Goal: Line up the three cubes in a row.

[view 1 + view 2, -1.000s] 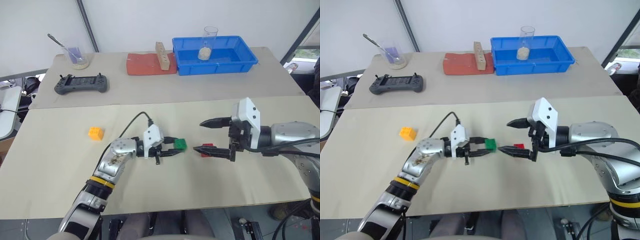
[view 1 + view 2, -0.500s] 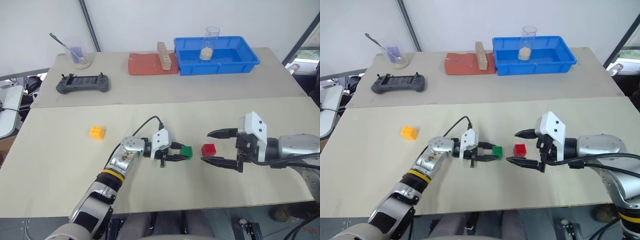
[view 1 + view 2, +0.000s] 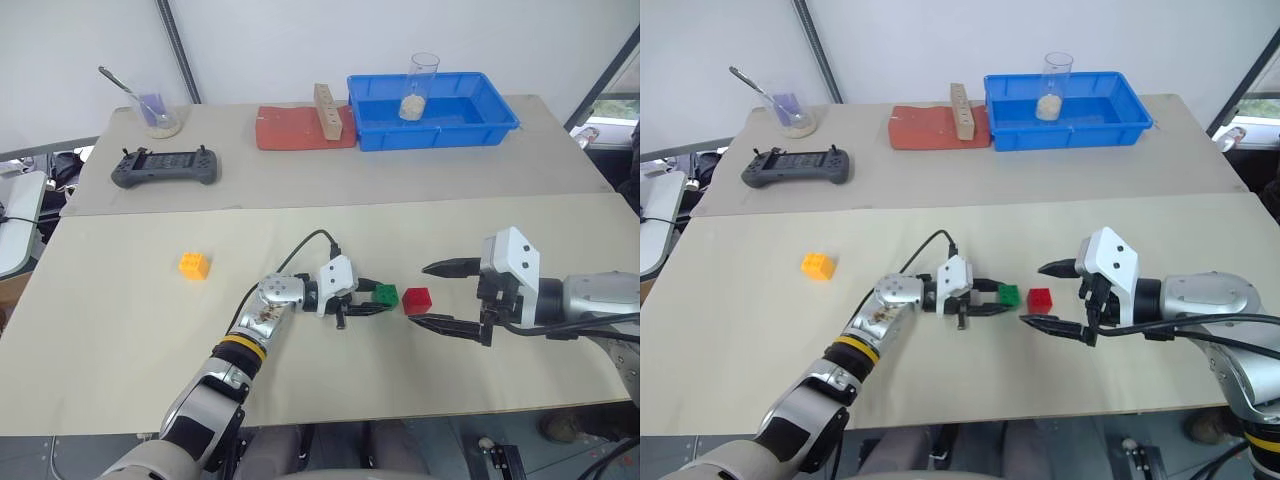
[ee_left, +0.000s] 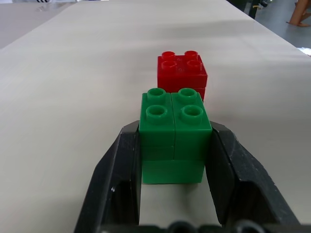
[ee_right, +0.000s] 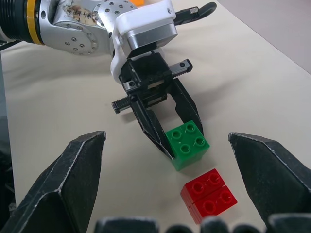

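Left pincer (image 3: 372, 299) pinching the green cube (image 3: 386, 295) by its sides, one finger (image 4: 119, 179) on each side, cube sitting on the surface (image 3: 120, 330) with studs up. Pincer lies low and about level, pointing toward the robot's right. Red cube (image 3: 417, 300) just beside the green one, on its far side from the left pincer; narrow gap or touching, cannot tell. Red also studs up, on the surface, free of any finger.

Right pincer (image 3: 438, 295) spread wide, holding nothing, pointing toward the robot's left at the red cube, one fingertip on each side of the cube's line, tips near it but apart from it. In the right wrist view both cubes sit between its two fingers (image 5: 63, 184).

Yellow-orange cube (image 3: 193, 266) well apart from the other two, off to the robot's left on the same surface, alone.

Far side: black handheld controller (image 3: 163, 167), small cup with spoon (image 3: 155, 113), red mat (image 3: 295, 130) with tall tan wooden block (image 3: 325, 105) on it, blue tray (image 3: 500, 122) with clear glass (image 3: 423, 84) standing inside.
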You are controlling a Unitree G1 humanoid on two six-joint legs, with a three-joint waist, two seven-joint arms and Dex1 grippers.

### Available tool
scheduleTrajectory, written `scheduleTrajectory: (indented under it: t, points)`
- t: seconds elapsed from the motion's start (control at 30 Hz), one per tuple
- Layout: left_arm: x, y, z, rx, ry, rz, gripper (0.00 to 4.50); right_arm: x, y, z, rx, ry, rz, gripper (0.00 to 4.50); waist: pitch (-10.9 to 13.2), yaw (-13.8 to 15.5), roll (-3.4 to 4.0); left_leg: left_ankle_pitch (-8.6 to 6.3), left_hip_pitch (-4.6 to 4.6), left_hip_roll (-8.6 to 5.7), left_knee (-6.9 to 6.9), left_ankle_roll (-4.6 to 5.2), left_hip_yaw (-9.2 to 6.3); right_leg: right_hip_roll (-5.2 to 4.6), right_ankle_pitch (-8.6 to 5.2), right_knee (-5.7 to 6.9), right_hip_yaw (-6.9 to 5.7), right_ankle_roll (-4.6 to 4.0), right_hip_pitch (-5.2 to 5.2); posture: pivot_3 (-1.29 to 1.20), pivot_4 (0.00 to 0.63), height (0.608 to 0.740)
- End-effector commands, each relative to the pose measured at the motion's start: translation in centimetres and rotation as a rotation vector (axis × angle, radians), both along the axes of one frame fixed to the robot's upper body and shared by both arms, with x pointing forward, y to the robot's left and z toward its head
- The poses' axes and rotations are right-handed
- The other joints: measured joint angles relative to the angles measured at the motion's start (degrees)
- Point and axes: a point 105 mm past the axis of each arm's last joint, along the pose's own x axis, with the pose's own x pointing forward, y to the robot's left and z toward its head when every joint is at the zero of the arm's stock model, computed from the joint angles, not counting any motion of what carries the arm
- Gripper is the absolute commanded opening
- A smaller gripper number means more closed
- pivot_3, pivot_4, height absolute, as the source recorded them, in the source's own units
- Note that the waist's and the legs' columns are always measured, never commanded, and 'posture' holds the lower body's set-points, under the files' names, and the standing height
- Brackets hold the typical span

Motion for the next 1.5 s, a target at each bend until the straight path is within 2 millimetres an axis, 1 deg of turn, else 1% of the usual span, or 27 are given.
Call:
scheduleTrajectory:
  t: [0.03,0.13,0.17,0.37,0.47,0.5,0.63,0.7,0.77,0.9,0.97,1.07,1.1,1.17,1.27,1.33,1.4,1.5]
  points:
    - [-0.2,-0.1,0.6,-0.009,-0.023,-0.029,2.80,0.1,0.2,0.9,0.005,-0.054,0.011,4.50,0.00,-0.02,0.00,0.00,0.00,0.00,0.00,0.00,0.00,0.01,0.00,0.00,0.00,0.00,0.00,0.00,0.150,0.740]
    - [-0.5,-0.1,0.6,-0.013,-0.018,-0.044,4.30,0.3,0.2,1.0,0.011,-0.056,0.009,4.50,0.00,-0.05,0.00,0.00,0.00,0.00,0.00,0.00,0.00,0.02,0.00,0.01,0.01,0.00,-0.01,0.00,0.150,0.740]
    - [-0.6,-0.1,0.7,-0.017,-0.014,-0.050,4.45,0.3,0.2,1.1,0.012,-0.057,0.010,4.50,0.00,-0.06,0.00,0.00,0.00,0.01,0.00,0.00,0.00,0.02,0.00,0.00,0.00,0.00,-0.01,0.00,0.150,0.740]
    - [-0.4,0.1,0.9,-0.017,-0.016,-0.047,4.45,0.5,0.5,1.2,0.017,-0.059,0.017,4.50,0.00,-0.03,0.00,0.00,0.00,-0.01,0.01,0.00,0.00,0.02,0.00,0.01,0.00,0.00,0.00,0.00,0.150,0.740]
    - [-0.1,0.8,1.9,-0.036,-0.028,-0.028,4.45,0.6,0.7,1.3,0.022,-0.060,0.023,4.50,0.00,-0.08,0.00,0.00,0.00,0.00,0.02,0.00,0.00,0.02,0.00,0.02,0.01,0.00,-0.01,0.00,0.150,0.740]
    - [-0.1,1.3,2.4,-0.046,-0.040,-0.016,4.45,0.6,0.8,1.4,0.023,-0.060,0.027,4.50,0.00,-0.09,0.00,0.00,0.00,0.01,0.01,0.00,0.00,0.02,0.00,0.02,0.01,0.00,-0.02,0.00,0.150,0.740]
    - [0.1,4.5,5.6,-0.087,-0.106,0.084,4.45,0.9,1.1,1.7,0.019,-0.078,0.053,4.50,0.00,-0.89,0.01,0.00,0.00,0.04,0.00,-0.01,0.00,0.00,0.00,0.06,0.07,0.00,-0.05,0.00,0.150,0.740]
    - [-0.1,6.3,7.5,-0.111,-0.128,0.162,4.45,1.2,1.5,2.0,0.029,-0.087,0.069,4.50,-0.01,-1.33,0.03,0.00,0.01,0.05,0.00,-0.02,0.00,0.00,0.00,0.11,0.08,0.00,-0.07,0.00,0.150,0.740]
    - [-0.2,8.5,8.9,-0.130,-0.147,0.281,4.45,1.4,2.1,2.5,0.047,-0.094,0.090,4.50,-0.02,-1.65,0.04,0.00,0.01,0.05,-0.01,-0.02,-0.01,0.01,0.00,0.11,0.08,0.00,-0.08,0.00,0.150,0.740]
    - [-0.1,13.3,10.3,-0.187,-0.178,0.641,4.45,1.7,3.4,3.2,0.086,-0.097,0.131,4.50,-0.03,-1.69,0.05,-0.03,0.04,0.04,-0.04,-0.02,-0.01,0.02,0.00,0.10,0.08,0.00,-0.07,0.00,0.150,0.740]
    - [-0.4,15.8,10.4,-0.229,-0.201,0.847,4.45,1.9,4.0,3.4,0.100,-0.098,0.156,4.50,-0.03,-1.54,0.05,-0.03,0.04,0.04,-0.04,-0.02,-0.01,0.04,0.00,0.08,0.08,0.00,-0.08,0.00,0.150,0.740]
    - [-0.9,20.3,10.2,-0.289,-0.245,1.175,4.45,1.9,5.2,3.8,0.123,-0.098,0.204,4.50,-0.01,-1.09,0.03,-0.02,0.05,0.03,-0.03,-0.03,-0.01,0.03,0.00,0.02,0.06,0.00,-0.02,0.00,0.150,0.740]
    - [-1.0,21.5,10.0,-0.300,-0.248,1.254,4.45,1.8,5.5,4.0,0.132,-0.102,0.220,4.50,-0.01,-0.95,0.02,-0.02,0.05,0.04,-0.02,-0.04,-0.01,0.04,0.00,0.01,0.05,0.00,-0.02,0.00,0.150,0.740]
    - [-1.4,22.9,9.3,-0.285,-0.256,1.341,4.45,1.8,6.4,4.8,0.161,-0.106,0.249,4.50,-0.01,-0.55,0.01,-0.01,0.06,0.05,-0.02,-0.07,-0.01,0.04,0.00,0.04,0.05,0.00,-0.03,0.00,0.150,0.740]
    - [-1.6,24.3,8.1,-0.253,-0.254,1.409,4.45,1.4,7.8,6.2,0.203,-0.108,0.300,4.50,-0.01,-0.14,0.02,0.00,0.06,0.05,-0.02,-0.09,0.00,0.03,0.00,0.05,0.05,-0.01,-0.05,0.00,0.150,0.740]
    - [-1.7,25.0,7.6,-0.251,-0.243,1.438,4.45,1.0,8.7,7.2,0.233,-0.099,0.328,4.50,-0.01,0.08,0.02,0.00,0.06,0.04,-0.02,-0.08,-0.01,0.03,0.01,0.04,0.03,-0.01,-0.06,0.00,0.150,0.740]
    - [-1.6,25.4,7.3,-0.251,-0.222,1.450,4.45,0.7,9.2,7.5,0.245,-0.089,0.343,4.50,0.00,0.22,0.00,-0.01,0.06,0.04,-0.02,-0.08,-0.01,0.02,0.01,0.02,0.02,-0.02,-0.08,0.00,0.150,0.740]
    - [-1.5,25.5,6.6,-0.259,-0.161,1.441,4.45,0.6,9.6,7.7,0.244,-0.084,0.350,4.50,-0.01,0.24,-0.03,-0.03,0.06,0.04,-0.02,-0.06,-0.01,-0.01,0.01,0.00,0.00,-0.02,-0.11,0.00,0.150,0.740]
